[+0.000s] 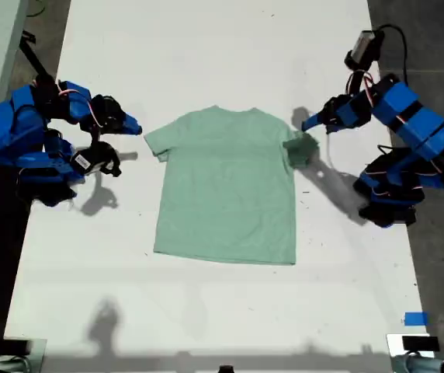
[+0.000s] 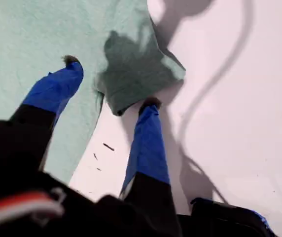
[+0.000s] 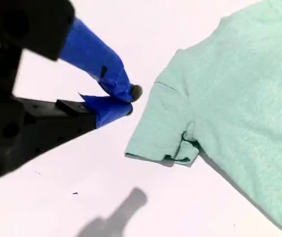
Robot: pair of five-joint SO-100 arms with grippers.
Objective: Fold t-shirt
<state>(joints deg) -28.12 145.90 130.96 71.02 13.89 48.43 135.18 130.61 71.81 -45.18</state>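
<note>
a plain pale mint-green short-sleeved cloth t-shirt (image 1: 226,190) lies flat mid-table on the white table (image 1: 206,47). my first gripper (image 2: 109,84), at the exterior view's right, spreads released over a crumpled sleeve; my second gripper (image 3: 128,101) hangs clenched, empty, beside the opposite sleeve.

Plain mint-green t-shirt (image 1: 226,186), white table (image 1: 206,62), blue arms (image 1: 408,124).

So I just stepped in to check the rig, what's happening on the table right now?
Two blue arms flank a mint-green t-shirt lying flat on the white table. My first gripper, open, is over the crumpled sleeve at the exterior view's right. My second gripper, shut and empty, sits just off the other sleeve. No fold is made yet.
</note>
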